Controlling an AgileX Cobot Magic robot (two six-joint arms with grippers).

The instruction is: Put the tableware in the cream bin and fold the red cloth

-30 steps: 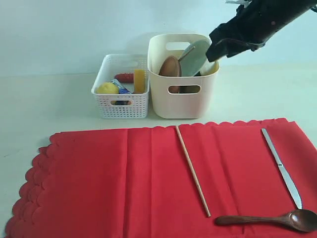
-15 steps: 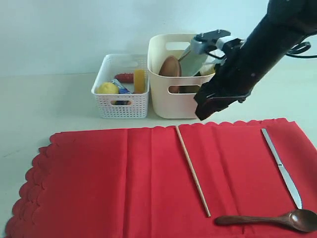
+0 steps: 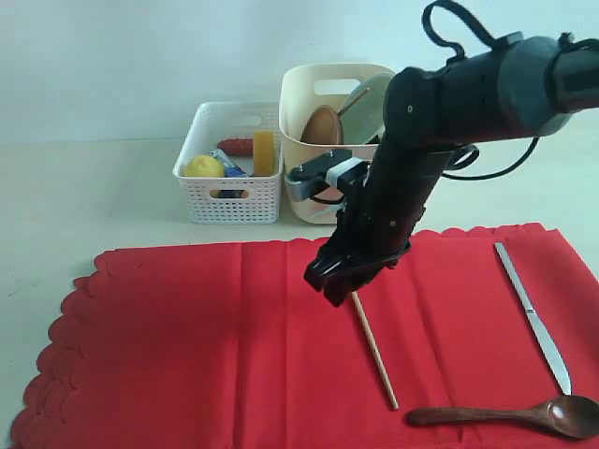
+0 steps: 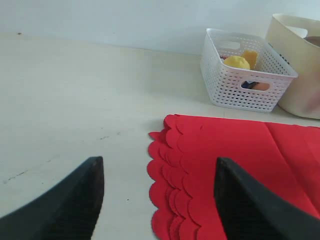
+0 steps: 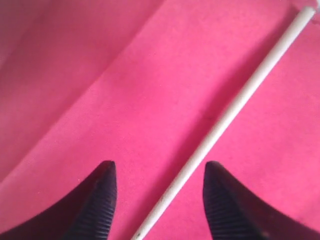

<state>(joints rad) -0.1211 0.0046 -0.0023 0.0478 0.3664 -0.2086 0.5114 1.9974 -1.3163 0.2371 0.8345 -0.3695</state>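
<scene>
The right fingers (image 5: 97,205) are spread apart and empty, low over the red cloth (image 3: 187,346). A wooden chopstick (image 5: 225,120) lies flat on the red cloth, passing between them without touching either. The left fingers (image 4: 65,200), also spread and empty, hover beside the red cloth's scalloped edge.

right arm (image 3: 449,103) matte black, bulky rounded links, black cable (image 3: 445,23) looped on top, grey-white block (image 3: 328,173) nr wrist. right gripper (image 5: 158,167) fingers (image 5: 95,205) black, tapered, ribbed inside; left gripper (image 4: 158,162) fingers (image 4: 65,205) smooth black.
</scene>
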